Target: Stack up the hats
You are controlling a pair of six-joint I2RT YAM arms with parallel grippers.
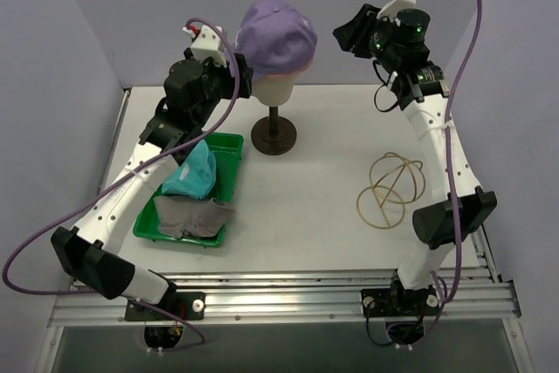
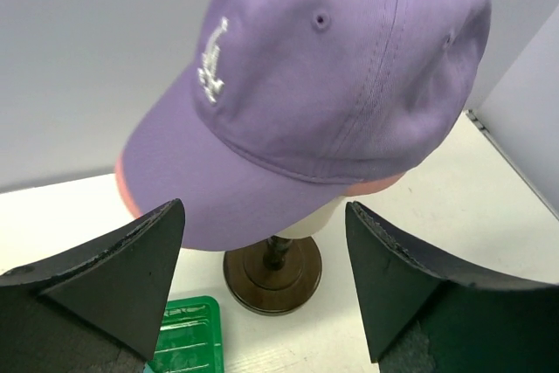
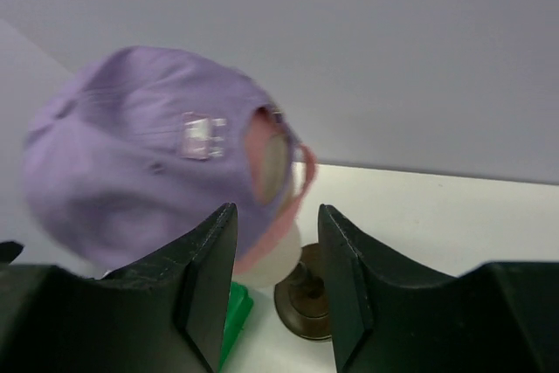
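on the head (image 1: 278, 87) the lavender cap (image 1: 275, 34) sits over the pink cap (image 2: 377, 184); the teal hat (image 1: 194, 172) and grey hat (image 1: 192, 216) lie in the tray (image 1: 232, 142). left gripper (image 2: 265, 216) gapes wide, right gripper (image 3: 278, 216) stands narrowly parted, both empty. next, likely: reach down for the teal hat.

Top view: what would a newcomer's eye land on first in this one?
The lavender cap sits on the cream mannequin head at the back centre, with a pink cap peeking out beneath it. The left gripper and the right gripper hang open on either side of it. On the left, a green tray holds a teal hat and a grey hat.
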